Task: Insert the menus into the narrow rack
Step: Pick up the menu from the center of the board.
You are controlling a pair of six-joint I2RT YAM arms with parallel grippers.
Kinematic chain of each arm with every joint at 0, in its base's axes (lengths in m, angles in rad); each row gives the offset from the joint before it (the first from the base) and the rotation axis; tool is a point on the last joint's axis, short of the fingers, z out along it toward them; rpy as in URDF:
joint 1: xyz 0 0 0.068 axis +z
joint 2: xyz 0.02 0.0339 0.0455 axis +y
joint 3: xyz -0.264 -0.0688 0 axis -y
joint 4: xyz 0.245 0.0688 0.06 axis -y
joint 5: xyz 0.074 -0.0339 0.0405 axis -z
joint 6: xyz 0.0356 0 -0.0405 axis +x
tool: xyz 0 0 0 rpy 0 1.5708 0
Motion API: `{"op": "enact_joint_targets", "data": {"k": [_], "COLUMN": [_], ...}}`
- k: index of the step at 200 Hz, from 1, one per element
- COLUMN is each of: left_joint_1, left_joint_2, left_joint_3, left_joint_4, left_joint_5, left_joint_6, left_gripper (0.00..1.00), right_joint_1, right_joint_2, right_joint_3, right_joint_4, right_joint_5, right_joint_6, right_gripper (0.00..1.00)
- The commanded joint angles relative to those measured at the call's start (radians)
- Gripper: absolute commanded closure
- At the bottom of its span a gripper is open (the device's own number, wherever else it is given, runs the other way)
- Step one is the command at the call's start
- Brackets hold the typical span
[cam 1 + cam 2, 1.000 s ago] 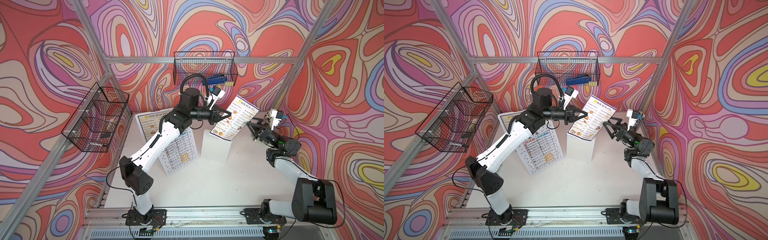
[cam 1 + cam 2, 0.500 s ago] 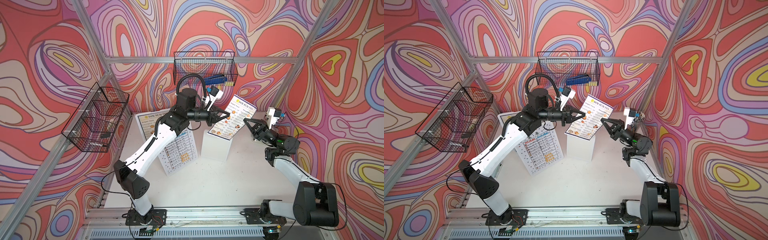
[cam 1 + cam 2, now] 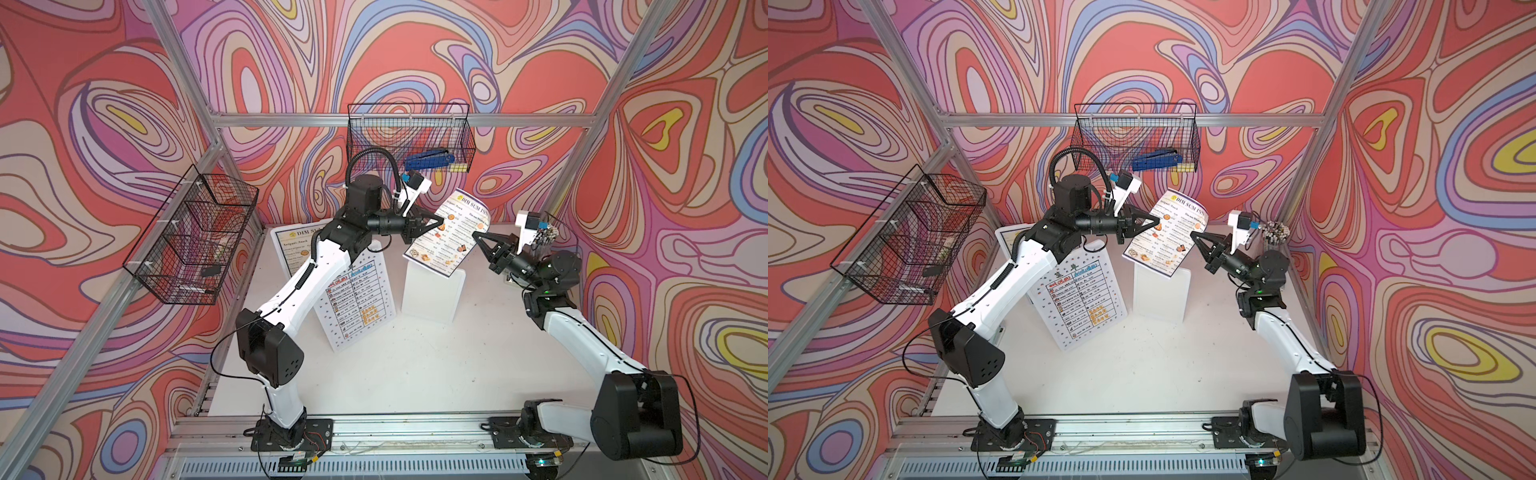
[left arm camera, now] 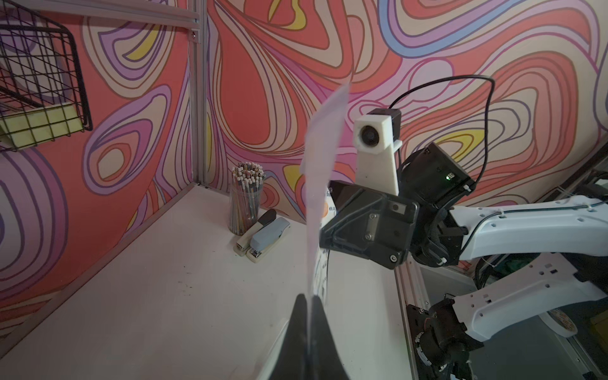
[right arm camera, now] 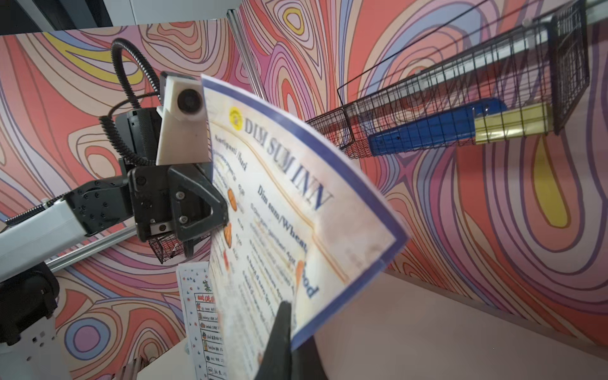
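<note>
The small blue-bordered DIM SUM INN menu [image 3: 451, 232] [image 3: 1167, 237] hangs tilted in the air over the top of the white narrow rack [image 3: 432, 291], held at both sides. My left gripper [image 3: 441, 221] [image 4: 308, 297] is shut on its left edge; in the left wrist view the sheet [image 4: 324, 138] shows edge-on. Shut on its right edge is my right gripper [image 3: 473, 235] [image 5: 287, 304], with the printed face [image 5: 296, 204] close up. The white table menu [image 3: 357, 299] and the larger DIM SUM INN menu [image 3: 293, 243] stand on the table, partly under my left arm.
A wire basket [image 3: 409, 137] on the back wall holds a blue tool and a yellow block. Another wire basket [image 3: 195, 241] with compartments hangs on the left wall. A pencil cup [image 4: 245, 197] and staplers [image 4: 263, 235] stand in the back right corner.
My right gripper moved left to the small menu's right edge and shut on it. The left gripper stayed shut on the menu and shifted it slightly left.
</note>
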Motion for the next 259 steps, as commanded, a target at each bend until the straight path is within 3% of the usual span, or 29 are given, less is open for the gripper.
{"op": "enact_joint_targets", "data": {"k": [1, 63, 85, 116, 145, 259], "left_joint_1": [0.010, 0.058, 0.077, 0.080, 0.080, 0.088], "left_joint_2": [0.063, 0.260, 0.262, 0.223, 0.199, 0.219], "left_joint_3": [0.087, 0.369, 0.359, 0.300, 0.220, 0.254], "left_joint_4": [-0.033, -0.171, -0.196, -0.282, -0.189, -0.067], "left_joint_5": [0.069, 0.196, 0.230, 0.191, 0.159, 0.115], "left_joint_6": [0.102, 0.134, 0.188, 0.321, 0.319, 0.297], "left_gripper": [1.00, 1.00, 1.00, 1.00, 1.00, 1.00], "right_joint_1": [0.037, 0.054, 0.054, 0.054, 0.053, 0.052], "right_joint_2": [0.037, 0.076, 0.094, 0.103, 0.124, 0.133], "right_joint_3": [0.029, 0.028, 0.027, 0.046, 0.053, 0.106], "right_joint_4": [-0.044, -0.046, 0.001, 0.013, 0.055, 0.044], "right_joint_5": [0.026, 0.092, 0.107, 0.119, 0.105, 0.091], "right_joint_6": [-0.061, -0.107, -0.118, -0.154, -0.167, -0.195], "right_gripper": [1.00, 1.00, 1.00, 1.00, 1.00, 1.00]}}
